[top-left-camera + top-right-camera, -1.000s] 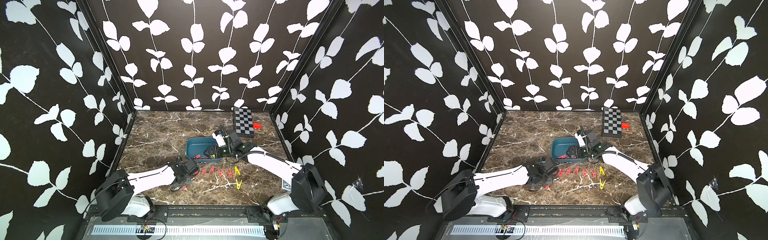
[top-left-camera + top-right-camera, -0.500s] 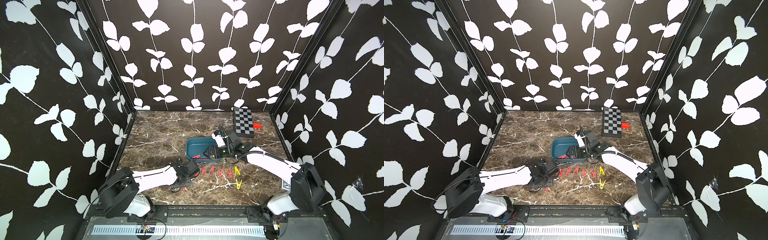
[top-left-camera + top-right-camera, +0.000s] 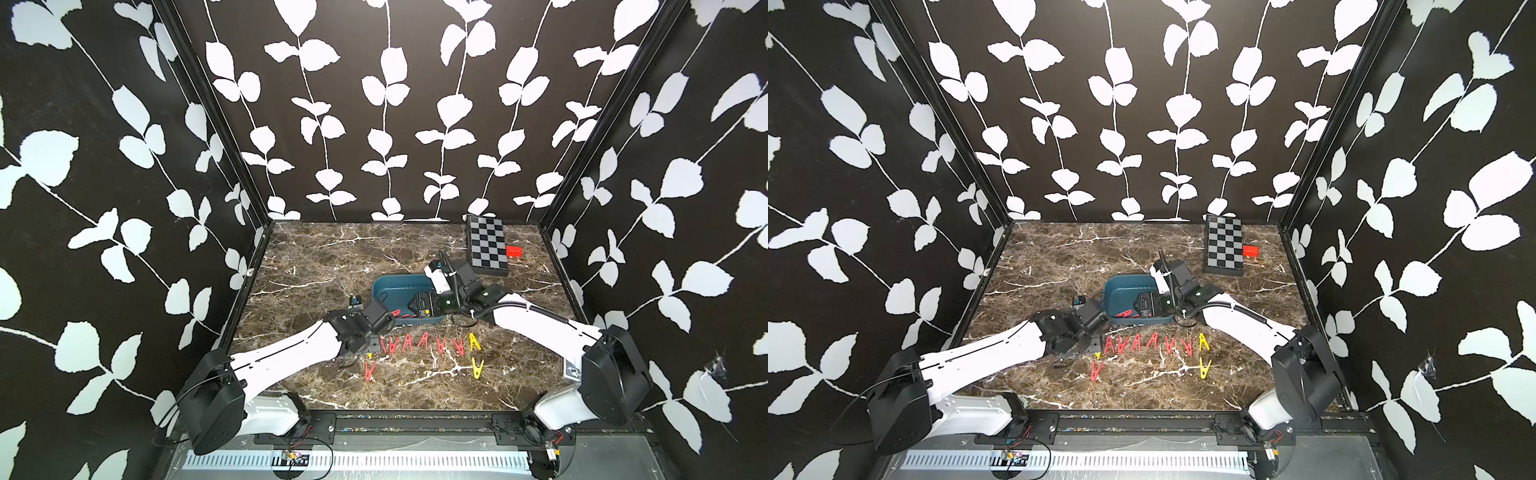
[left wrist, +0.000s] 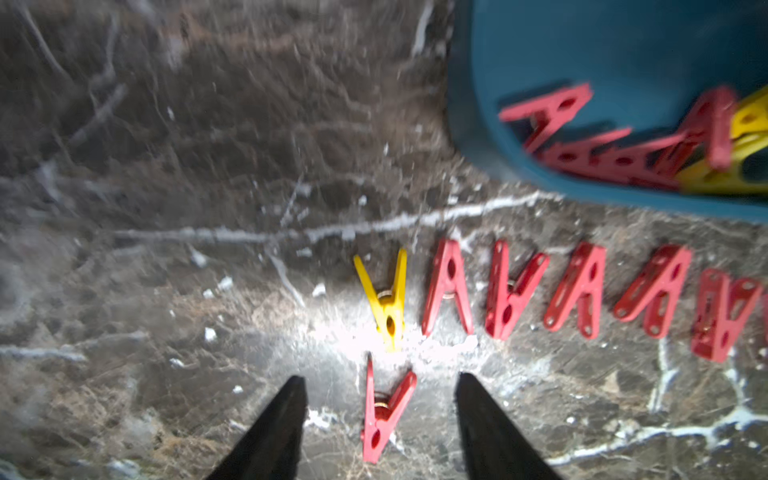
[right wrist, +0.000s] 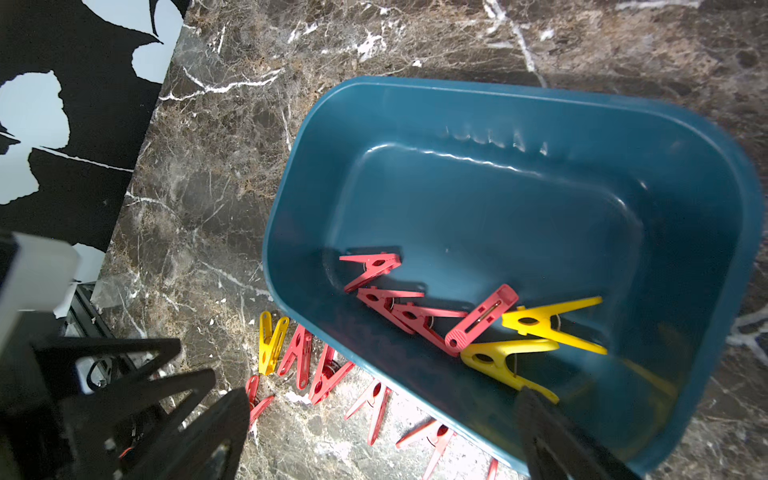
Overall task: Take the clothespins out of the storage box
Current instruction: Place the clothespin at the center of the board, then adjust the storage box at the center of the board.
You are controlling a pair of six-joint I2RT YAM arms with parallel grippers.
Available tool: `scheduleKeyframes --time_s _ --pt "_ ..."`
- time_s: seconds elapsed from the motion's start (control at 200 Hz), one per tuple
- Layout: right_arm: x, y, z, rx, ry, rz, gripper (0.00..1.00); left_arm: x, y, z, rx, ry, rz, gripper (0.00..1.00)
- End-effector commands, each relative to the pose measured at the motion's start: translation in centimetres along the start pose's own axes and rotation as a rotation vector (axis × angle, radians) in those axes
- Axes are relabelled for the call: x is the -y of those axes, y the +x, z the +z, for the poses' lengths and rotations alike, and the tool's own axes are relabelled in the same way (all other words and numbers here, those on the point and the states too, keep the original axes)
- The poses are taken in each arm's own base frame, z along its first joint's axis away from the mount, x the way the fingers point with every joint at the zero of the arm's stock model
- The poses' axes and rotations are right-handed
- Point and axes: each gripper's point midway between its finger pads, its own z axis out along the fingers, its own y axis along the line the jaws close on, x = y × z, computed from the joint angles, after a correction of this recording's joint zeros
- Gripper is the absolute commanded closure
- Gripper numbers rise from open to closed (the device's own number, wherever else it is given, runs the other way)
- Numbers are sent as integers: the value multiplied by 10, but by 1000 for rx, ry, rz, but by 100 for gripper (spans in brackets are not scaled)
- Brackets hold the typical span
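Left wrist view: the left hand (image 4: 380, 376) is seen with its fingers well apart and nothing gripped. A red clothespin (image 4: 384, 411) lies flat on the tabletop (image 4: 166, 208) between them, touched by neither. Just beyond it, a yellow clothespin (image 4: 388, 299) forms the left end of a row of clothespins (image 3: 424, 343). This row is laid along the near rim of the storage box (image 3: 399, 282), with a narrow strip of tabletop between.

The right hand (image 5: 384, 392) is held spread wide and empty over the right part of the box. In the right wrist view one fingertip is seen over the box's inside and the other over the tabletop outside the rim. Several red and two yellow pegs (image 5: 419, 316) are bunched against the box's near wall, and the rest of its floor is bare.

Open tabletop is seen left of the box and beyond it. A checkerboard box (image 3: 486, 245) is set at the far right edge, well apart.
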Motion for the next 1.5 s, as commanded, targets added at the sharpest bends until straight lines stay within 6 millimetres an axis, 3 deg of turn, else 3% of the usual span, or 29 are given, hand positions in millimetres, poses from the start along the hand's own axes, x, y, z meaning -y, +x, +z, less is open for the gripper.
scheduleKeyframes --time_s 0.0,0.175,0.36,0.5,0.55,0.855,0.97,1.24,1.33,1.495 --pt "-3 -11 -2 40 5 -15 1 1 -23 -10 42 6 49 24" --pt "-1 -12 -6 54 18 -14 1 13 -57 -8 64 9 80 2" --pt "1 -14 -13 72 34 -16 1 27 -84 6 60 -5 115 1" --pt "0 -16 -16 83 36 -17 1 40 -93 21 35 -6 153 1" --pt "1 -16 -18 87 40 -19 1 34 -103 29 27 -20 135 1" --pt "5 -18 -21 99 56 -17 1 34 -118 65 -35 -19 145 48" --pt "8 -18 -20 100 59 -10 1 42 -121 74 -37 7 162 55" --pt "10 -20 -20 104 43 3 1 49 -118 86 -83 23 165 94" --pt "11 -22 -22 113 39 9 1 51 -116 82 -99 31 159 100" --pt "14 -30 -29 139 38 21 1 50 -119 63 -131 24 134 100"
